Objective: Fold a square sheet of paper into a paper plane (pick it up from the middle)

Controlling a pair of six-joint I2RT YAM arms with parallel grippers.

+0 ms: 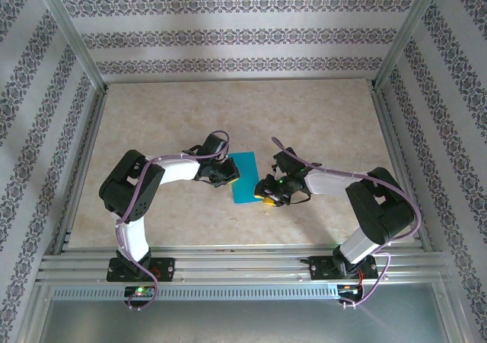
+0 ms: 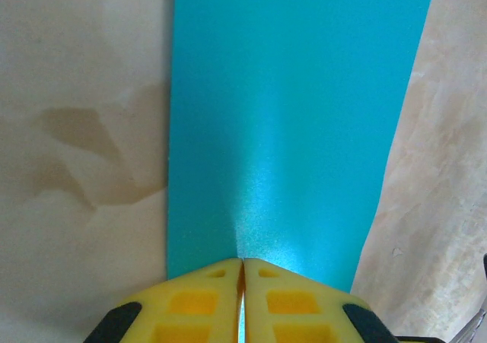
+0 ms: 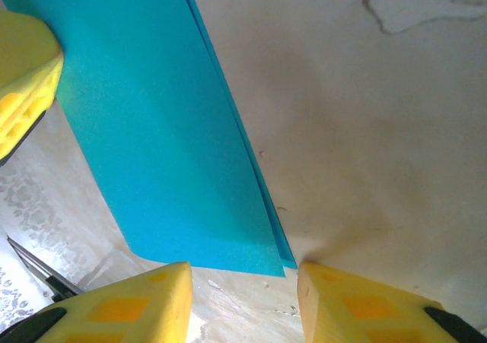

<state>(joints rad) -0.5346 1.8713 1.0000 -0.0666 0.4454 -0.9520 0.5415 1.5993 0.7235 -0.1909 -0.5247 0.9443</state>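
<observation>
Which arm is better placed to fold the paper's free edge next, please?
Right, probably. The right tool stands open at the free edge of the paper, holding nothing, while the left tool is shut on the opposite edge and busy holding it.

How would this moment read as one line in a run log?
left end effector: shut on paper edge | right end effector: open, at paper corner

The square sheet of paper (image 1: 246,177) is seen on the pale marbled table (image 1: 228,107). The left gripper (image 1: 227,176) is set against the sheet's left edge. The right gripper (image 1: 267,193) is placed at the sheet's lower right corner. Patterned walls (image 1: 228,35) are seen beyond the sheet.
</observation>
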